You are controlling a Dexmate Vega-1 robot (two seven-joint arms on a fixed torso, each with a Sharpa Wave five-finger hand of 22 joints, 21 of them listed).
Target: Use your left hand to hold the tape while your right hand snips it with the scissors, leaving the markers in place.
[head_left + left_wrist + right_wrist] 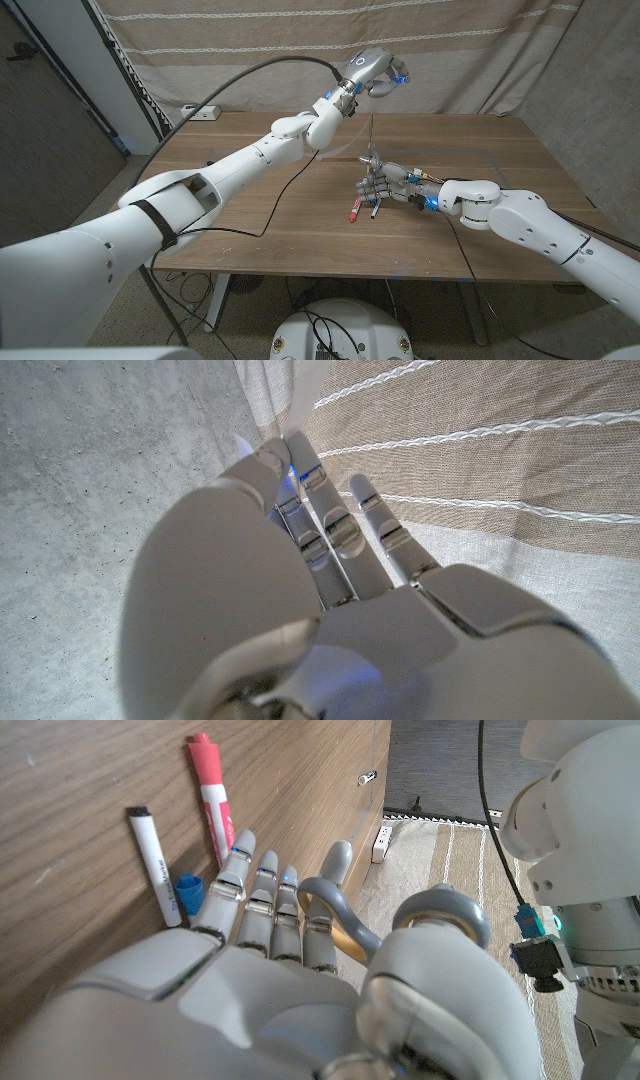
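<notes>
My left hand (pixel 374 74) is raised high above the table's far side, pinching the top of a thin strip of tape (pixel 372 128) that curves down to the left. In the left wrist view its fingers (pixel 330 525) reach toward the curtain. My right hand (pixel 392 186) grips the scissors (pixel 371 160) with the blades up near the strip; the grey handles (pixel 335 910) sit around its fingers. I cannot tell whether the blades touch the tape. A red marker (pixel 354 211) (pixel 209 790) and a black-capped white marker (pixel 374 208) (pixel 156 862) lie on the table just in front of the right hand, beside a blue cap (pixel 187 891).
A black cable (pixel 285 195) trails across the wooden table (pixel 500 150) from my left arm. A white power strip (pixel 200 112) lies at the far left corner. A striped curtain (pixel 470 50) hangs behind the table.
</notes>
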